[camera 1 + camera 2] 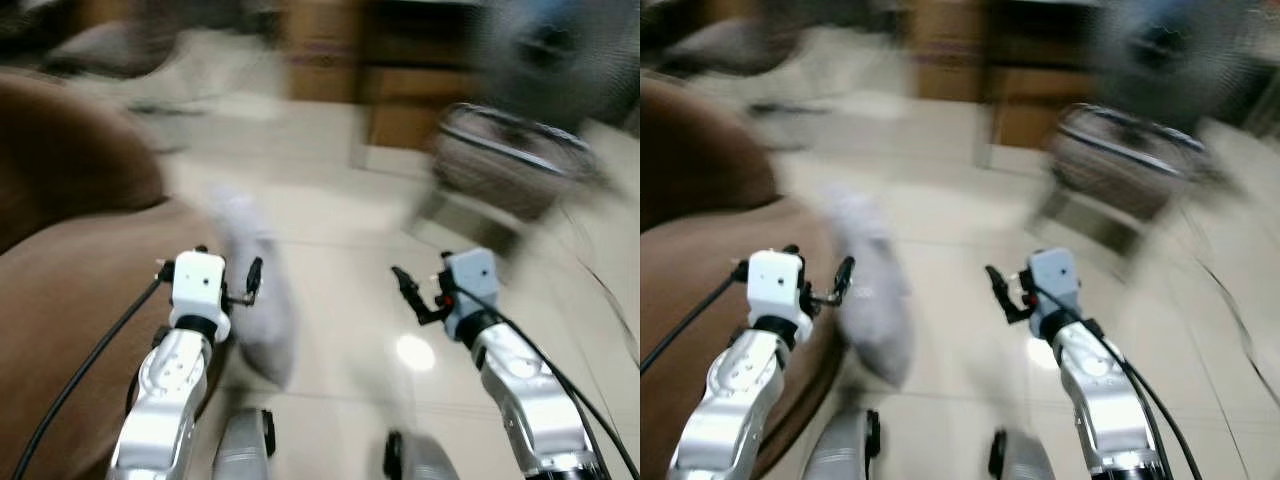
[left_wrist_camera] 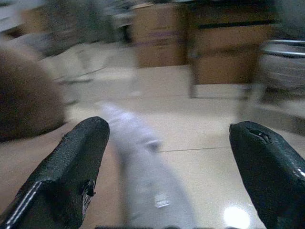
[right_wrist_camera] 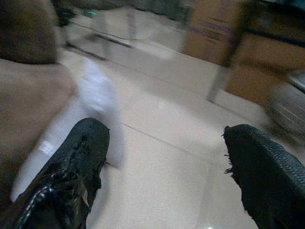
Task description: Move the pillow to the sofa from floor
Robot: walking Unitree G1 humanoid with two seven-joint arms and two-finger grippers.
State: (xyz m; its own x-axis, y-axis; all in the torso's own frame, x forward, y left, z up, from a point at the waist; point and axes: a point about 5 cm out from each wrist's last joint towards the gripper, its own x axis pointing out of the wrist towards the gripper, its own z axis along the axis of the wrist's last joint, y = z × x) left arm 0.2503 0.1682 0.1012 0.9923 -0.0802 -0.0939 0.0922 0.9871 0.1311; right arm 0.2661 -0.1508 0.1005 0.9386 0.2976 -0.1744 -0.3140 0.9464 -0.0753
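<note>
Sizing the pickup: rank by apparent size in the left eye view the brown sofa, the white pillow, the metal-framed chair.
1. Brown upholstered sofa, largest.
2. and 3. White soft pillow and grey metal-framed chair look alike; blur and the chair's greater distance leave them unranked.

A blurred white pillow (image 1: 255, 300) seemingly stands on the tiled floor (image 1: 350, 260).

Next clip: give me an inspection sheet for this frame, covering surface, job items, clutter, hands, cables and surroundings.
Surface: pale glossy tiled floor, blurred by camera motion.
Job's things: white pillow on the floor, leaning against the brown sofa; not yet lifted.
Clutter: nothing seen on the floor near the pillow.
Hands: left hand open, raised beside the pillow; right hand open, over bare floor.
Cables: black cables along both arms.
Surroundings: cardboard boxes, a fan and a metal-framed chair, blurred.
</note>
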